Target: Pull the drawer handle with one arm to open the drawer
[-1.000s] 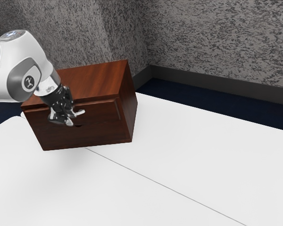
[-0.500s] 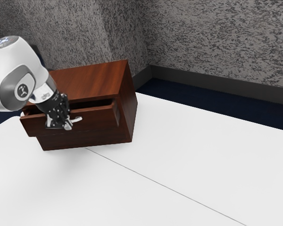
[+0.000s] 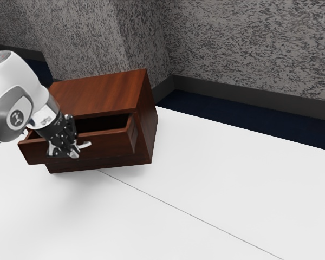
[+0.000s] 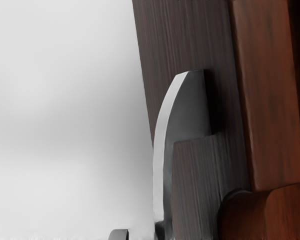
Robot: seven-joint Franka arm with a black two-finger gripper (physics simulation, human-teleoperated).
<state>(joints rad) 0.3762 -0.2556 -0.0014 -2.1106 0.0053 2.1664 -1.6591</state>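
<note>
A dark reddish wooden cabinet [image 3: 108, 97] stands on the white table at the exterior view's left. Its drawer [image 3: 105, 143] is pulled partway out, leaving a dark gap under the cabinet top. My black gripper [image 3: 65, 149] is at the drawer front, shut on the silver drawer handle [image 3: 84, 144]. In the wrist view the curved silver handle [image 4: 177, 125] stands out from the dark drawer front [image 4: 185, 55] right under my hand, beside the cabinet's lighter wood [image 4: 270, 95].
The white table [image 3: 216, 189] stretches wide toward the exterior view's right, with a thin seam running across it. A speckled grey wall [image 3: 244, 38] and a dark floor strip lie behind.
The drawer has slid out of the cabinet toward the exterior view's left, with my gripper holding the handle and drawing back the same way. The gap above the drawer has widened.
</note>
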